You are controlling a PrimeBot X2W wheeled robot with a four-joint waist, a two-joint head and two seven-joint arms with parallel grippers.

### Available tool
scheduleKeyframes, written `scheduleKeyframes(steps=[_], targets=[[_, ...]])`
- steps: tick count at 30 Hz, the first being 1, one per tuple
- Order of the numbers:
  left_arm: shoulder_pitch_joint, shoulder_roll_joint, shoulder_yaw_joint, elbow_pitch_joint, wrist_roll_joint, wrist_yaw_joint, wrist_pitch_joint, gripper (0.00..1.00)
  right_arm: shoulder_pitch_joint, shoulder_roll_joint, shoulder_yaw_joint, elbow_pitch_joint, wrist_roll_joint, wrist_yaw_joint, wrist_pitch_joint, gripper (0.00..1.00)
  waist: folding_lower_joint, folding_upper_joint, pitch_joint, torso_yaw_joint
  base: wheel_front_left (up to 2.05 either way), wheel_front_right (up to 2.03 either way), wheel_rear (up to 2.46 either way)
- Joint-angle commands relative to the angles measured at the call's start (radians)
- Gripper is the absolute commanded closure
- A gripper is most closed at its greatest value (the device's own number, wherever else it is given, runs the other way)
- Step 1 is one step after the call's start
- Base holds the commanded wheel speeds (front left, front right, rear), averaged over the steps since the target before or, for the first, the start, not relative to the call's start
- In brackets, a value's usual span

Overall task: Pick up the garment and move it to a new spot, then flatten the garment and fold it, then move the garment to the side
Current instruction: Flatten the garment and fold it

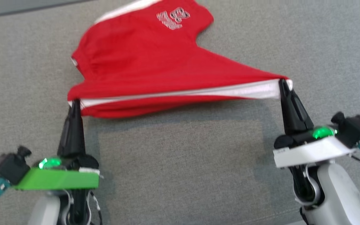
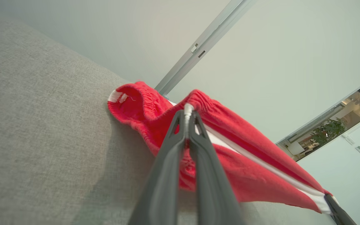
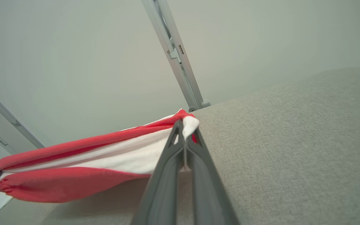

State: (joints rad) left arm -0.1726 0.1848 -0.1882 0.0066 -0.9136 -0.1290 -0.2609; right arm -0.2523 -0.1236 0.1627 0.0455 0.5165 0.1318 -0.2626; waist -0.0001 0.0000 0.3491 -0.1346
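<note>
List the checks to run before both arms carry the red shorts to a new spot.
1. Grip of left tool on the red shorts: ok, shut on one end of the near edge.
2. Grip of right tool: ok, shut on the other end, at the white stripe.
3. Edge between the tools stretched: ok.
4. Held edge lifted off the grey surface: ok, with a shadow beneath it.
5. Cloth spread flat: not ok, the far part lies bunched and skewed.
6. Depth of cloth in each grip: shallow, only at the fingertips.
</note>
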Motion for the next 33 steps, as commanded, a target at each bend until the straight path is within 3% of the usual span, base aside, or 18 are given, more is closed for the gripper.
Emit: scheduleKeyframes(steps=[1,8,20,26,33], targets=[[0.048,-0.013,0.015,-0.026,0.02,-0.001,-0.006,1.0,0.044,0.0,-0.016,-0.022,-0.003,-0.002,-0.003,1.0,0.0001,0.0,-0.087,0.012,0.0,0.0,0.0],[0.224,-0.066,0.011,-0.145,0.071,-0.001,-0.006,1.0,0.215,-0.008,-0.036,-0.12,-0.004,-0.002,-0.003,1.0,0.0001,0.0,-0.192,0.015,0.0,0.0,0.0],[0.453,-0.057,-0.006,-0.311,0.111,-0.001,-0.005,1.0,0.413,-0.03,-0.076,-0.33,-0.042,-0.002,0.059,1.0,0.0001,0.0,-0.23,0.02,0.0,0.0,0.0],[0.417,-0.081,-0.028,-0.21,0.087,0.0,-0.005,1.0,0.366,-0.028,-0.067,-0.268,-0.034,-0.002,0.09,1.0,0.0001,0.0,-0.22,0.047,0.0,0.0,0.0],[0.308,-0.111,-0.038,-0.046,0.041,0.05,0.015,1.0,0.229,-0.037,-0.08,-0.069,-0.002,-0.002,0.105,1.0,0.0001,0.0,-0.183,0.098,0.0,0.0,0.0]])
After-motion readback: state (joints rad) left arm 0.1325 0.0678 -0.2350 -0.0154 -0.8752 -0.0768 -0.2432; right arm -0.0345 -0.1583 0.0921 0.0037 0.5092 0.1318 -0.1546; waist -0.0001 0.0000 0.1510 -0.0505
